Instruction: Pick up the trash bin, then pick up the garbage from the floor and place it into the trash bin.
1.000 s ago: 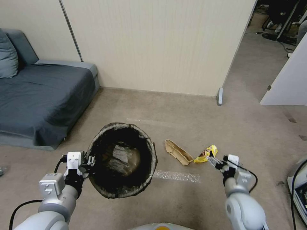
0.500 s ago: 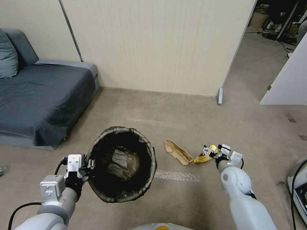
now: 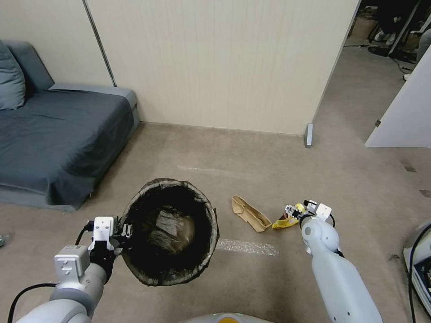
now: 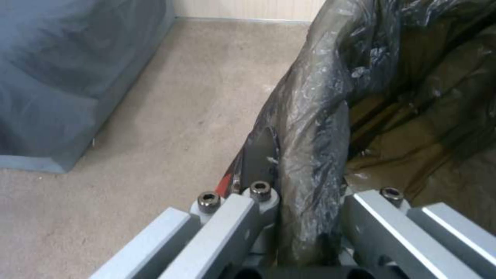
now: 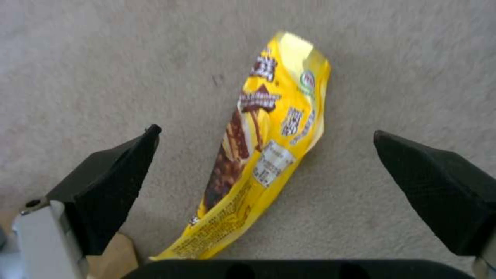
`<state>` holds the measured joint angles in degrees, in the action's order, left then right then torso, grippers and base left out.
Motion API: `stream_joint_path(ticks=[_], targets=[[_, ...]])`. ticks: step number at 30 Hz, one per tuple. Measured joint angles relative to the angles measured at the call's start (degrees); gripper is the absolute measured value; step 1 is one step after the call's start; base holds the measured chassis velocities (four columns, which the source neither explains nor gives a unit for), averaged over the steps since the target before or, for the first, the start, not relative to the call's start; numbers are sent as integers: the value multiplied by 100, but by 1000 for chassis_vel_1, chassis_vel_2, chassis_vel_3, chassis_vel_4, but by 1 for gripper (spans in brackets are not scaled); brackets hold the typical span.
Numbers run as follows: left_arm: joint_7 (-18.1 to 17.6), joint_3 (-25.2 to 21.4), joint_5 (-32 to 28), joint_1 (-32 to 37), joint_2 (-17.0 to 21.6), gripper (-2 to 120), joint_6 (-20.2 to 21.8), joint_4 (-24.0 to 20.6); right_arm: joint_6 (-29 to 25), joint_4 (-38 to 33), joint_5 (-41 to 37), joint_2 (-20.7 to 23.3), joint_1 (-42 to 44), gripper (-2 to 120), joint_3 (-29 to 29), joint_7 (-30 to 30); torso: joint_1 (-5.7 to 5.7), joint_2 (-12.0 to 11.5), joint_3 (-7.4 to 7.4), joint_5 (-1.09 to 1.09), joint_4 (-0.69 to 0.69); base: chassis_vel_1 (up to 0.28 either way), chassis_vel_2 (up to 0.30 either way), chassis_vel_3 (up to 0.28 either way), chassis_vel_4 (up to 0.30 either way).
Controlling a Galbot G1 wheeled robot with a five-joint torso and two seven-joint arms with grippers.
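Observation:
The trash bin (image 3: 173, 182), lined with a dark crinkly bag, hangs tilted off the floor (image 3: 269, 170) at lower left. My left gripper (image 3: 120, 232) is shut on its near-left rim. The left wrist view shows the fingers (image 4: 258, 155) clamping the bag-covered rim (image 4: 310, 128). Of the garbage, a flattened tan carton (image 3: 249, 214) lies right of the bin, with a yellow wrapper (image 3: 286, 221) just right of it. My right gripper (image 3: 294, 211) is open directly over the wrapper. In the right wrist view its black pads (image 5: 119, 170) straddle the wrapper (image 5: 269, 155) lying on carpet.
A grey sofa (image 3: 49, 134) fills the left side. A beige wall panel (image 3: 215, 63) stands behind, ending in a metal foot (image 3: 308, 134). A tape strip (image 3: 247, 246) crosses the carpet. A white door (image 3: 404, 116) and some equipment (image 3: 420, 264) sit at the right.
My right arm has stretched forward and down, bringing its open gripper from beside the yellow wrapper to right over it. The bin stays in the left gripper, almost unmoved.

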<state>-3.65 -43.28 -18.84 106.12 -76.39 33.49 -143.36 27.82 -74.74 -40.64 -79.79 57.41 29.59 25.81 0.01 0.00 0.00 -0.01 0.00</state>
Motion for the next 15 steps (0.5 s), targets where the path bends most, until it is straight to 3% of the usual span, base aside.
stream_joint_path(ticks=[15], targets=[[4, -60, -40, -35, -5, 1, 0, 1, -120, 1351, 84, -209, -636, 100, -10, -144, 0, 0, 0, 0, 0, 0, 0, 0, 0]])
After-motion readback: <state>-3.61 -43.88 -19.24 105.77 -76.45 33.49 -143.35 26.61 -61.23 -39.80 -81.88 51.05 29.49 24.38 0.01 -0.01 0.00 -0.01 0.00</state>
